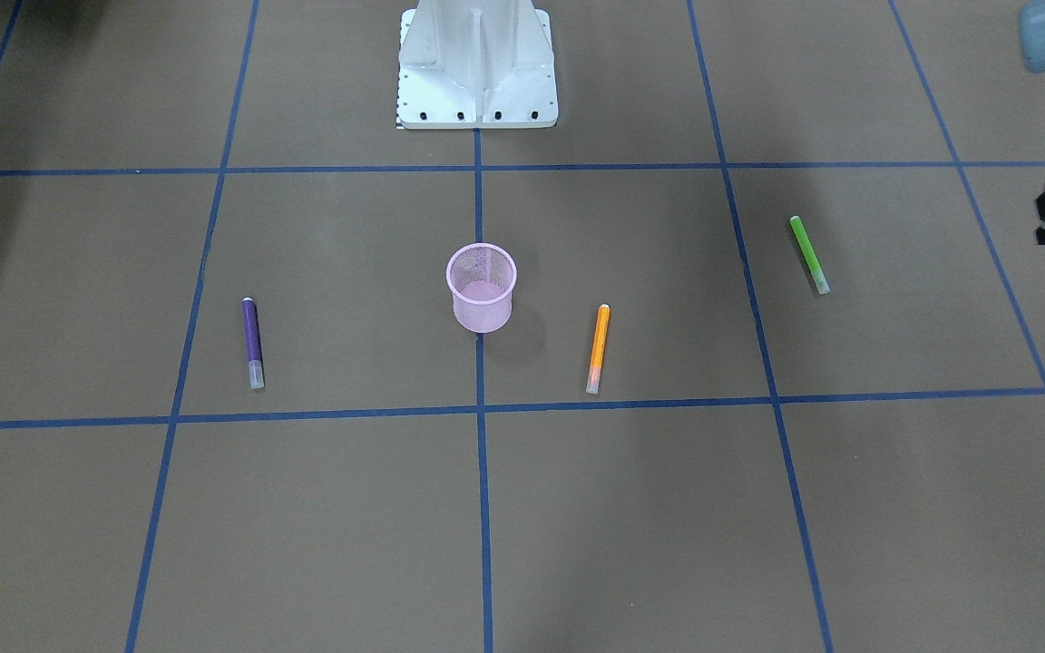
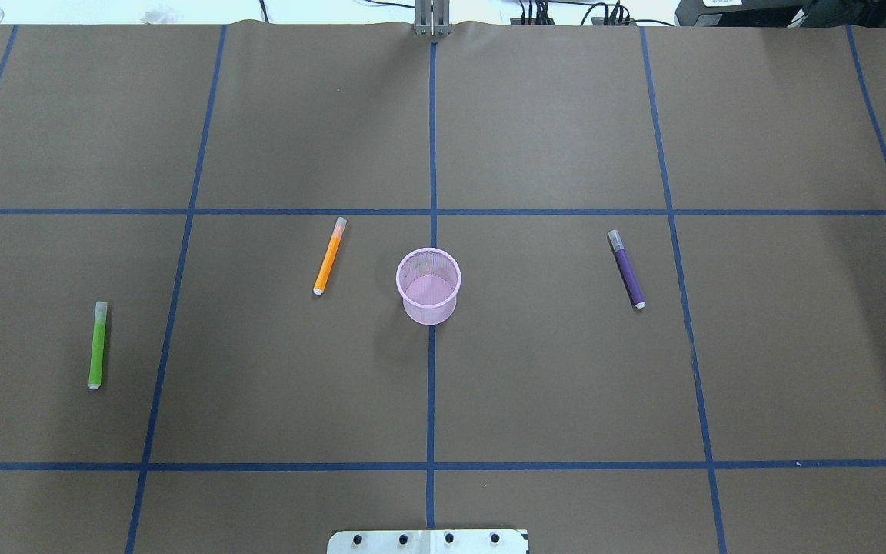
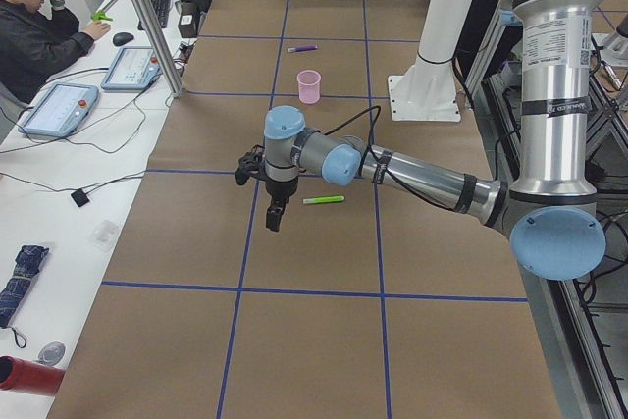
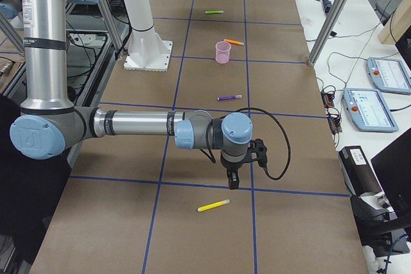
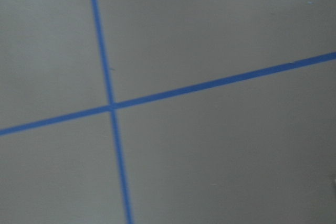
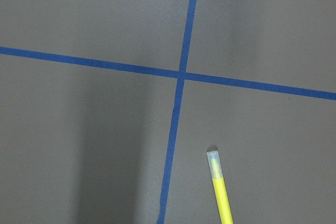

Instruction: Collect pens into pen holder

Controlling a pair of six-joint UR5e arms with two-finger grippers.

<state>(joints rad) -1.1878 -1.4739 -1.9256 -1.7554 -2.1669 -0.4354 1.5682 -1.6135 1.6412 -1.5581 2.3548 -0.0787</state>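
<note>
Hovering: left end effector (image 3: 275,218), opening cannot be told | green pen (image 3: 324,200) near it, flat on counter (image 3: 314,340) | risk: straight descent misses; off-centre pinch rolls pen away

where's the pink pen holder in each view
Front-facing: pen holder centre, below white robot base.
Overhead: pen holder centre, above base.
Exterior left: pen holder upper middle, left of base.
Exterior right: pen holder upper middle, right of base.
Left wrist: absent.
Right wrist: absent.
Landmark: white robot base.
</note>
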